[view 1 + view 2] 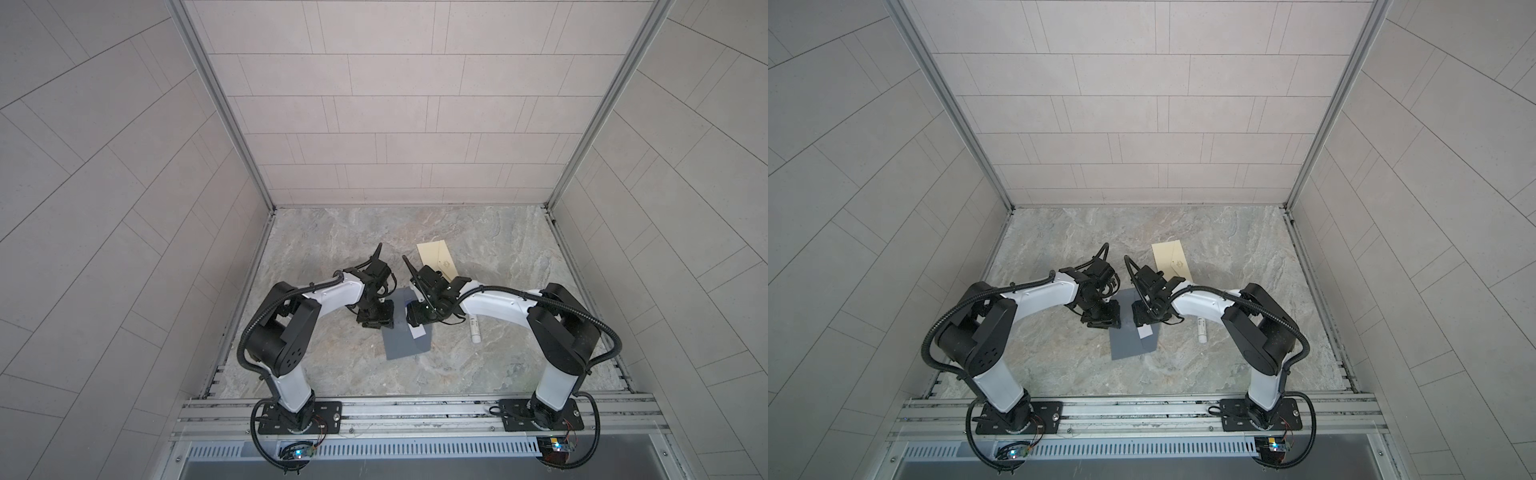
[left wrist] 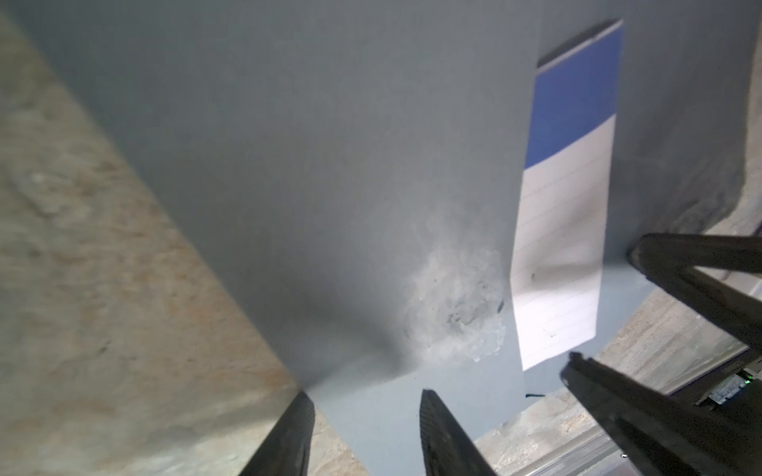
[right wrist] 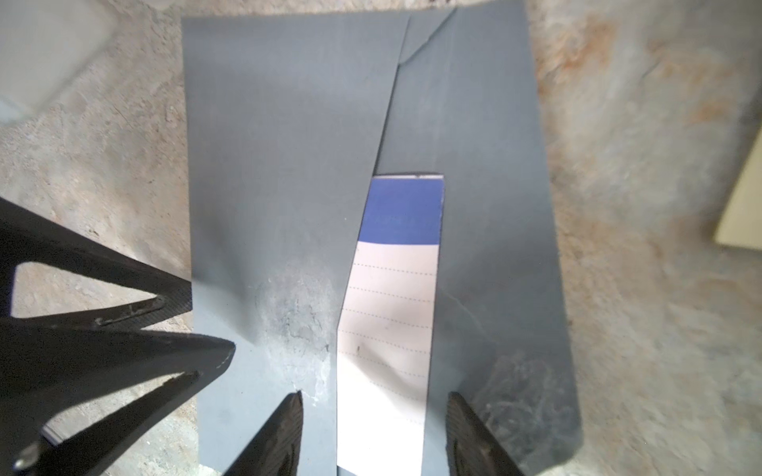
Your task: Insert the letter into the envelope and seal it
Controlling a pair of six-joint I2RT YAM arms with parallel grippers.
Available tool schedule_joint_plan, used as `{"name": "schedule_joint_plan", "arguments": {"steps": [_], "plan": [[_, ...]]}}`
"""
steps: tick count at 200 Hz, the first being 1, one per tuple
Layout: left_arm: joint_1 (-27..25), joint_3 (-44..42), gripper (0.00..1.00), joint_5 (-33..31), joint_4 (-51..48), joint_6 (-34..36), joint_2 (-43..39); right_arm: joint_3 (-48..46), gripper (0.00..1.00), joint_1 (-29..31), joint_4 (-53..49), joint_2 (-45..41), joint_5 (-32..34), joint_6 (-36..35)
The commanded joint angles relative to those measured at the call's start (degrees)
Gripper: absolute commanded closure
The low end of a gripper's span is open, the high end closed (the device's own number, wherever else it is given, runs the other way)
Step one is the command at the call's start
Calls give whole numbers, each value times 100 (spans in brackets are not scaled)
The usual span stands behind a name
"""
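The letter (image 3: 391,309) lies part-tucked under one panel of the envelope (image 3: 280,165), a strip exposed. Right hand (image 3: 374,397) released, jaws astride the strip's end; left hand (image 2: 365,408) likewise slack, tips at the envelope edge. Risk: a push may buckle the letter or skid the envelope over the surface (image 3: 659,247).

The left end effector (image 1: 376,321) and right end effector (image 1: 417,318) hang close together over a gray envelope (image 1: 401,347) on the marble counter (image 1: 332,374). A white strip of the letter (image 1: 417,331) shows just under the right one. A white tube (image 1: 475,330) lies near its outer side, and a cream card (image 1: 435,258) lies beyond it.
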Motion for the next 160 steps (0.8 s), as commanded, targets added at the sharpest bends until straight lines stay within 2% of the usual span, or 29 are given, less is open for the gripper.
{"name": "schedule_joint_plan", "arguments": {"steps": [1, 79, 102, 128, 160], "plan": [[-47, 58, 51, 34, -57, 137, 117, 96, 43, 0, -38, 241, -306, 7], [-104, 91, 51, 80, -55, 183, 121, 85, 44, 0, 756, 345, -1551, 53], [-109, 124, 52, 60, -32, 192, 120, 131, 45, 3, 721, 359, -1630, 41], [-108, 201, 51, -3, 0, 179, 133, 70, 46, 0, 593, 136, -1153, 45], [-102, 373, 51, -118, 9, 196, 127, -174, 45, -14, 346, -737, 334, 103]]}}
